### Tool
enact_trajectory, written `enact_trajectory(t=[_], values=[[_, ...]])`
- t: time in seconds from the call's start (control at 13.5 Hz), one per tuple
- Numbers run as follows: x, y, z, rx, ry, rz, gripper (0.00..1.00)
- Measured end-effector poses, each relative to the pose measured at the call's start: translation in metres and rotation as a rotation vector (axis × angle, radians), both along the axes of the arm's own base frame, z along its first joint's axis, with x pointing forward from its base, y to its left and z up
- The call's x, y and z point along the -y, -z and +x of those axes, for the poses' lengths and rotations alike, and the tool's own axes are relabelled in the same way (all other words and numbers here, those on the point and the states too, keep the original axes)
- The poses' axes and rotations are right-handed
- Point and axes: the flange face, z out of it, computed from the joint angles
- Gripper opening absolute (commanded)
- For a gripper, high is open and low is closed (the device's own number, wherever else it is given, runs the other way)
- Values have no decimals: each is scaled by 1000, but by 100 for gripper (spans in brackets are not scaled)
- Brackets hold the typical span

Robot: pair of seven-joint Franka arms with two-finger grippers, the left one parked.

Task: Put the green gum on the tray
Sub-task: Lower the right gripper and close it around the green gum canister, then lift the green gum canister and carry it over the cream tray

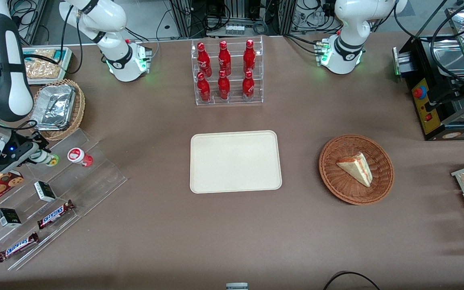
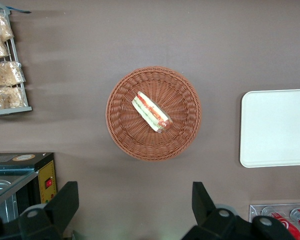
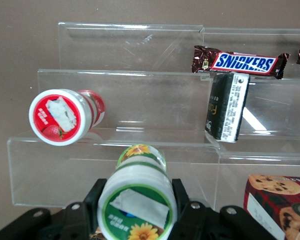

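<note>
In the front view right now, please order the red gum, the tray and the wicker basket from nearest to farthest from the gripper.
The gripper holds the green gum at the clear rack.
1. Red gum, beside it on the rack.
2. Tray, mid-table.
3. Wicker basket, toward the parked arm's end.

Front view: set high, facing down over the whole tabletop (image 1: 155, 225), arm bases along the farther edge.

Left wrist view: straight down from well above, onto the wicker basket (image 2: 153, 113) and one end of the tray (image 2: 275, 127); both also seen from the front, tray (image 1: 235, 161) at mid-table.

Right wrist view: very near, above the clear tiered stand (image 3: 140, 90), looking down past the gripper (image 3: 137, 212) closed around the green gum (image 3: 137, 197); same stand (image 1: 54, 193) at the working arm's end.
</note>
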Motion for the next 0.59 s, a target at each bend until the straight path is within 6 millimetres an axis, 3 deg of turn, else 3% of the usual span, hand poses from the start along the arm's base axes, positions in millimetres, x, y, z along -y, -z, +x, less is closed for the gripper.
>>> enact_trajectory(t=[0.3, 0.59], values=[[-16, -23, 6, 21, 8, -3, 0], [-65, -53, 24, 8, 56, 3, 0]])
